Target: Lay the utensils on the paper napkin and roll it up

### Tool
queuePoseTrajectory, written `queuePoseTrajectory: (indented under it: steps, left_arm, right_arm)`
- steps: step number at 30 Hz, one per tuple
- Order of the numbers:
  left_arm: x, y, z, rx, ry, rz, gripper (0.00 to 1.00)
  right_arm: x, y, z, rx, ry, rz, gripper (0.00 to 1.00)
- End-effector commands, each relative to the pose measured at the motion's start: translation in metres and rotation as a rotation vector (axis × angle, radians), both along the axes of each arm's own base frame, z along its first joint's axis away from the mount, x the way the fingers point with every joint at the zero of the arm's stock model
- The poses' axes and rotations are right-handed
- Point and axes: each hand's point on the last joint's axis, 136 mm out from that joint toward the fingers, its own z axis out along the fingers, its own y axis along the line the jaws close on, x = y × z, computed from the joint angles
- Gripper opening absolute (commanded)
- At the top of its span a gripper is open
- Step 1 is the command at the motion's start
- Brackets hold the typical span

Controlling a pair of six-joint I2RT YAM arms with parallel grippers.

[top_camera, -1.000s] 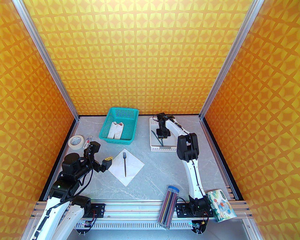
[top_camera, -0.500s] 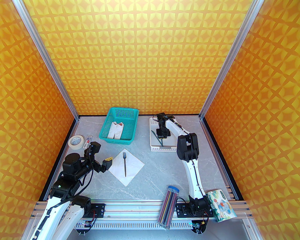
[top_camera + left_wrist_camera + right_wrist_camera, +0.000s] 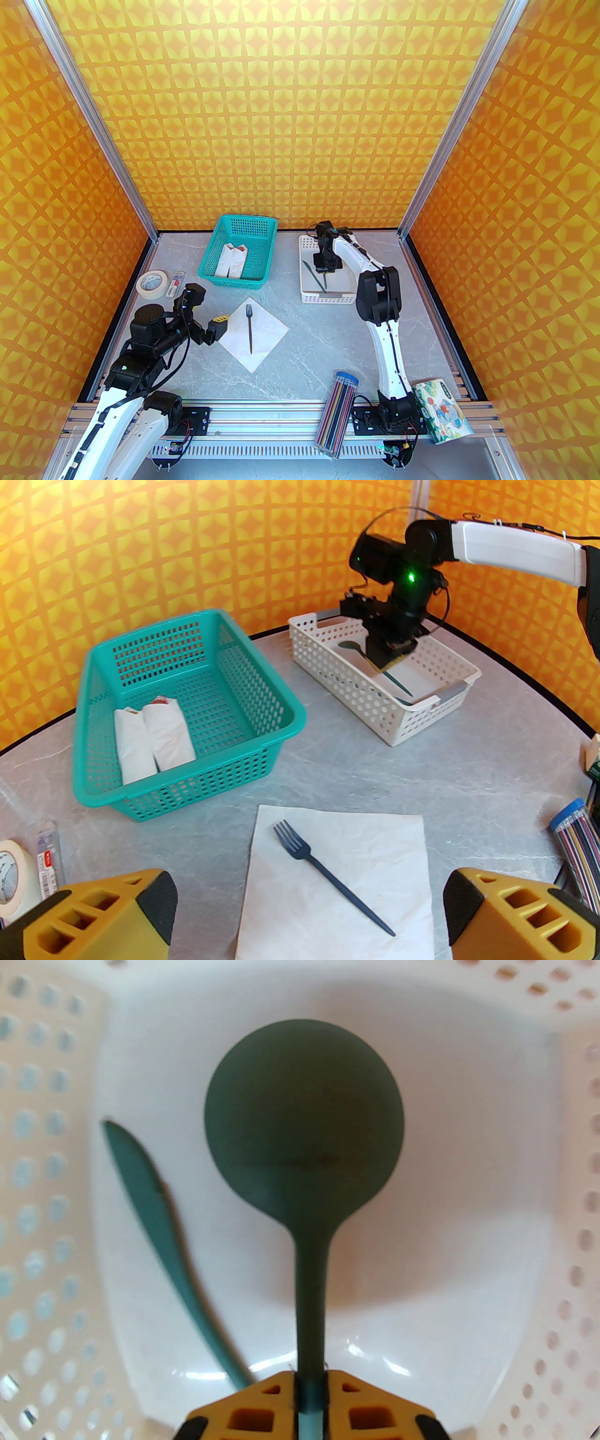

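One spoon [image 3: 303, 1114] is clamped in the right gripper [image 3: 309, 1396], bowl pointed straight ahead, one knife [image 3: 154, 1222] beside it. One fork [image 3: 328, 873] is laid on the napkin [image 3: 384, 850], just ahead of the spread-apart left gripper [image 3: 309, 904].

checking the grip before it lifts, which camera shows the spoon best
Right wrist: the spoon is close up, round bowl clear, handle pinched in the right tool. Left wrist shows its bowl small in the white basket, handle behind the tool; top view gives a thin sliver.
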Motion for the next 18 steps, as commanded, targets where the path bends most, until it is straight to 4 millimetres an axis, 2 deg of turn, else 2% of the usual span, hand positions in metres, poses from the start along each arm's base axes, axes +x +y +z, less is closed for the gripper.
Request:
queuePoseTrajectory:
  steps: [1, 7, 11, 18]
  left_arm:
    - [-0.007, -0.01, 0.004, -0.032, -0.021, -0.064, 0.99]
    - [-0.012, -0.012, 0.006, -0.045, -0.065, -0.084, 0.99]
    - [-0.016, -0.011, 0.007, -0.041, -0.107, -0.09, 0.99]
    - [-0.019, -0.011, 0.005, -0.017, -0.118, -0.097, 0.99]
  right_arm:
    - [0.002, -0.005, 0.042, -0.003, -0.087, -0.002, 0.14]
    - [-0.005, -0.001, 0.076, 0.049, -0.144, 0.0, 0.14]
    - [-0.013, 0.01, 0.102, 0.129, -0.191, -0.001, 0.13]
    - [-0.046, 0.038, 0.142, 0.211, -0.254, 0.037, 0.13]
